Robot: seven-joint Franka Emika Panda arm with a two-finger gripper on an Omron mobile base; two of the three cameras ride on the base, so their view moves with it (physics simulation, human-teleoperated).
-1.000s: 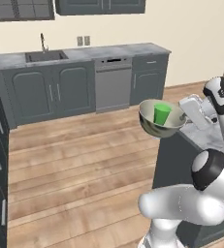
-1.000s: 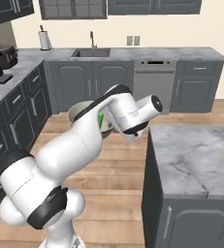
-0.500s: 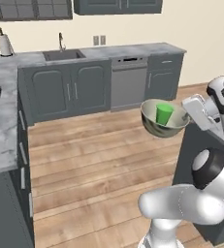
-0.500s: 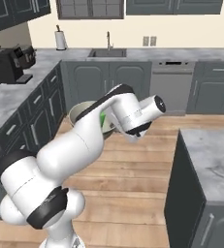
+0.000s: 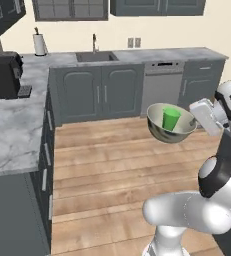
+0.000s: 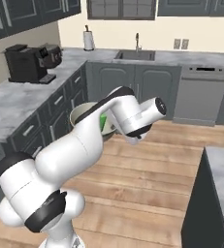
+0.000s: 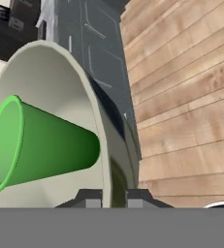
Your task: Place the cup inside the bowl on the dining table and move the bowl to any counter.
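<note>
A: Where is there free room?
B: Over the wooden floor [image 5: 112,160]; the bowl [image 5: 170,123] hangs above it, well apart from the cabinets.
A: Obstacles?
B: On the counter [image 5: 12,132], a coffee machine [image 5: 4,75] stands at the back; the near stretch is bare.

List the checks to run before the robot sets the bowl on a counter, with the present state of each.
1. Cup inside bowl: ok, it stands upright in the left base view.
2. Grip on bowl: ok, the fingers pinch the rim, one on each side, in the hand view.
3. Bowl level: ok, rim only slightly tilted, cup not tipping.
4. Bowl off any surface: ok, it hangs over the wooden floor.
5. Free spot on the counter: ok, bare marble in front of the coffee machine.
6. Counter within reach: cannot tell, it lies well off to the bowl's left.
</note>
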